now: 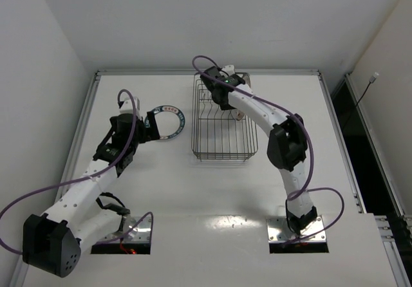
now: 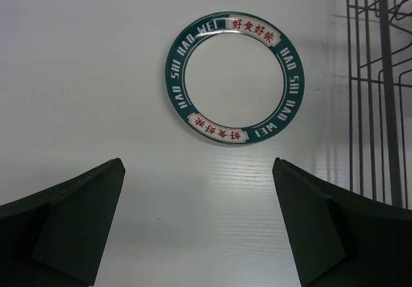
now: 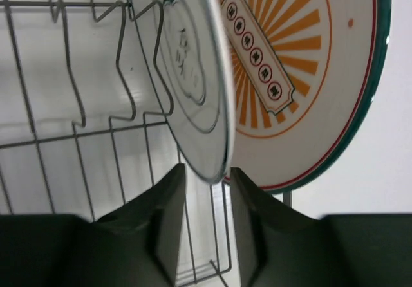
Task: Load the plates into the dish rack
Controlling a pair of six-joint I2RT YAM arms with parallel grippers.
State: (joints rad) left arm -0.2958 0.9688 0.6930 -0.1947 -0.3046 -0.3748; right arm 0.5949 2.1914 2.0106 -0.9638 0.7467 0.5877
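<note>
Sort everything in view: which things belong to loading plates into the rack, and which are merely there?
Job:
teal-rimmed plate
orange sunburst plate
grey-motif plate, in the right pincer
dish rack
left pincer, open

Merely there:
purple cables
white table
wall cable

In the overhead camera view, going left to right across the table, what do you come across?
Left gripper → green-rimmed plate → dish rack. The right gripper, holding a white plate, overlaps the rack, so it is left out.
</note>
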